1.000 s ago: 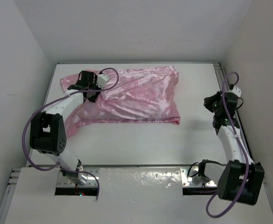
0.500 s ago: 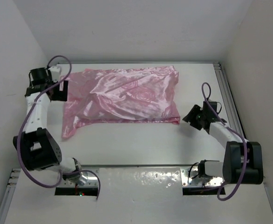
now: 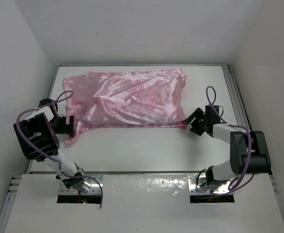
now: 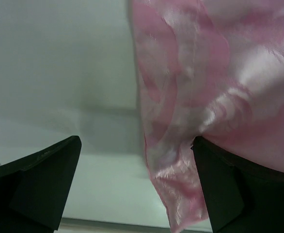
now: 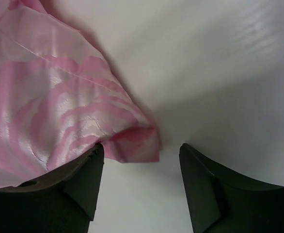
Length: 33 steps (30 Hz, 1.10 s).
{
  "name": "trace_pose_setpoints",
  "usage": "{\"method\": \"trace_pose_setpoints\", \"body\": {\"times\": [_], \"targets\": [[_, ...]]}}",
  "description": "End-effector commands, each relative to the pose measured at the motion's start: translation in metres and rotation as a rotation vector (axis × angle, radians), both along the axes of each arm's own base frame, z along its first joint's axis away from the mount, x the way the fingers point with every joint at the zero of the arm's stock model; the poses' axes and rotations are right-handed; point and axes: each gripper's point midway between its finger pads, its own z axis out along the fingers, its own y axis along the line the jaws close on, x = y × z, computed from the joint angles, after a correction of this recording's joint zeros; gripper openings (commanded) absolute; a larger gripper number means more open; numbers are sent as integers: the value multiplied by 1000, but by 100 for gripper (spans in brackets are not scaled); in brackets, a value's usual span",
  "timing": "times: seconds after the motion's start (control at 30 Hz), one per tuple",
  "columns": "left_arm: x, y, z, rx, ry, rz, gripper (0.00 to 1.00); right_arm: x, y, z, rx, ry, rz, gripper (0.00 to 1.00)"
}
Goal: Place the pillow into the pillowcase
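Your left gripper (image 3: 67, 125) pulled back along the white table (image 3: 147, 145), left edge, fingers now wide by the shiny pink satin pillowcase (image 3: 132, 99), right gripper (image 3: 194, 124) opened astride its near-right corner

A robotics lab: left arm (image 3: 35, 138) and right arm (image 3: 246, 155) are sitting bolted to a white table (image 3: 132, 150), bare walls (image 3: 132, 29) enclosing it.

Shiny pink pillowcase (image 3: 132, 99) with paler rose pattern; plain white table (image 3: 147, 145).
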Motion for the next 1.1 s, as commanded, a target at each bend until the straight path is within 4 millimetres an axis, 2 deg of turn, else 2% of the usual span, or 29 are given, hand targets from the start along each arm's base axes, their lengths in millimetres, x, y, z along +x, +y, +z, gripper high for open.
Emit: {"method": "trace_pose_setpoints", "body": {"times": [0.0, 0.1, 0.13, 0.2, 0.23, 0.27, 0.33, 0.4, 0.43, 0.47, 0.5, 0.53, 0.57, 0.6, 0.63, 0.67, 0.7, 0.73, 0.77, 0.8, 0.83, 0.9, 0.93, 0.97, 1.03, 1.07], "targets": [[33, 14, -4, 5, -67, 26, 99, 4, 5, -15, -1, 23, -22, 62], [39, 7, -16, -46, -56, 19, 92, 11, 5, -21, 28, 23, -70, 57], [41, 2, -18, -58, -55, 8, 83, 10, 7, -28, 44, 45, -73, 53], [41, -11, -24, -115, -46, -20, 71, 20, 8, -26, 79, 27, -91, 42], [40, -16, -24, -143, -44, -30, 53, 20, 10, -29, 97, 39, -93, 27], [36, -23, -25, -180, -34, -52, 41, 24, 11, -26, 102, 23, -92, 18], [34, -28, -23, -216, -41, -49, 0, 30, 10, -17, 103, -12, -95, 0], [36, -22, -15, -216, -72, -36, 0, 35, 8, -5, 100, -60, -101, 0], [34, -14, -8, -217, -83, -9, 0, 41, -5, 4, 95, -91, -131, 0], [47, -4, 12, -189, -140, -8, 0, 50, -14, 24, 89, -152, -146, 0], [51, 7, 25, -174, -175, 13, 0, 62, -19, 43, 77, -206, -148, 0], [55, 13, 41, -162, -206, 20, 0, 64, -24, 52, 48, -216, -139, 0], [64, 20, 66, -138, -272, 17, 0, 71, -34, 76, 19, -271, -161, 0], [82, 31, 98, -96, -353, 8, 0, 85, -40, 105, 1, -329, -163, 0], [89, 34, 118, -79, -400, 3, 0, 87, -44, 118, -20, -350, -157, 0], [97, 34, 147, -63, -475, -4, 0, 93, -50, 137, -29, -400, -163, 0], [104, 35, 168, -46, -523, -11, 0, 100, -52, 174, -34, -489, -161, 0], [115, 37, 212, -7, -614, -25, 0, 101, -54, 191, -52, -525, -150, 0], [120, 36, 233, 9, -659, -33, 0, 102, -57, 208, -69, -558, -149, 0], [125, 33, 252, 15, -696, -53, 0, 104, -62, 246, -104, -632, -160, 0], [130, 34, 285, 50, -761, -65, 0, 103, -63, 260, -140, -660, -146, 0], [133, 33, 316, 71, -818, -60, 0, 98, -66, 299, -179, -734, -142, 0], [133, 32, 347, 101, -872, -68, 0, 92, -67, 301, -186, -717, -140, 0], [134, 35, 358, 113, -891, -60, 0, 90, -70, 323, -198, -758, -149, 0], [132, 36, 386, 146, -938, -56, 0, 78, -73, 348, -228, -799, -149, 0], [130, 37, 416, 189, -998, -60, 0, 74, -76, 372, -244, -846, -155, 0]]}}
